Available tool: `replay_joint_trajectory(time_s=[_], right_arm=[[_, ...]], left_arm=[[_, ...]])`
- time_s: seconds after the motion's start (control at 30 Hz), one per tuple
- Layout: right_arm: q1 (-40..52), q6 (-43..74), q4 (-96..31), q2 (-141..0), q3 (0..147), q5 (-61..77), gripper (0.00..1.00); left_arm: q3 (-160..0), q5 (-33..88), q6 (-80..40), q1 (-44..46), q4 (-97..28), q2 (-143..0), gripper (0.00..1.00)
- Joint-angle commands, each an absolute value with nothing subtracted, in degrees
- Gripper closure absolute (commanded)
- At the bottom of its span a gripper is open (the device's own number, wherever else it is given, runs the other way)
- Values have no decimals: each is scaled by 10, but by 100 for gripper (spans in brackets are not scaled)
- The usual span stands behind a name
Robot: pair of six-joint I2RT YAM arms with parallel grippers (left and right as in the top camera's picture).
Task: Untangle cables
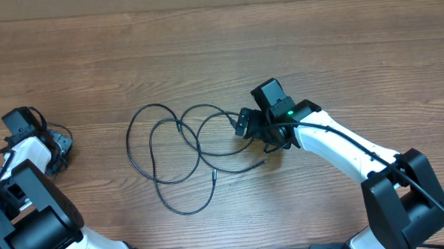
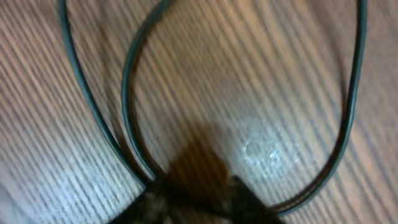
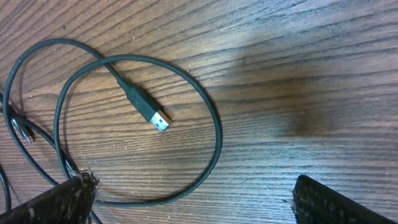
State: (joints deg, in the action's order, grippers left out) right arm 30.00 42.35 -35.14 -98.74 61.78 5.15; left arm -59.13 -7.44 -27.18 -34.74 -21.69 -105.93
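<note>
The cables [image 1: 178, 128] are thin black cords lying in overlapping loops at the middle of the wooden table, with small plug ends at the front [image 1: 213, 174]. My right gripper [image 1: 246, 124] is open and hovers low over the right end of the loops. In the right wrist view its fingers [image 3: 193, 196] straddle one cable loop [image 3: 214, 134], and a silver-tipped USB plug [image 3: 157, 118] lies inside that loop. My left gripper [image 1: 58, 144] sits at the far left, away from the bundle. In the blurred left wrist view its fingers [image 2: 199, 199] are partly open, low over the wood, with thin dark cords [image 2: 127, 93] beside them.
The wooden table [image 1: 316, 45] stretches around the bundle. The right arm [image 1: 343, 145] reaches in from the front right. The left arm base [image 1: 31, 215] stands at the front left, with its own thicker wires beside it.
</note>
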Motion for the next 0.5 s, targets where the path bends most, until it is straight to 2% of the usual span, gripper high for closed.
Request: replay_joint_trajectory(time_s=[0.0,0.33,0.37,0.47], right_arm=[[299,419,-349,-975,623,52,0],[299,420,-346,-975,623,52,0],[299,419,-346,-975,623,52,0],[299,419,-346,-975,623,52,0]], left_arm=[[-628,-79,-274,-357,-270,-1094,53],[-791,-79,-274,-357,-427,-1094,42],[-789,-83,-274,-357,-433,-1094,53],[-771,-114,-288,-357,-435,-1094,68]])
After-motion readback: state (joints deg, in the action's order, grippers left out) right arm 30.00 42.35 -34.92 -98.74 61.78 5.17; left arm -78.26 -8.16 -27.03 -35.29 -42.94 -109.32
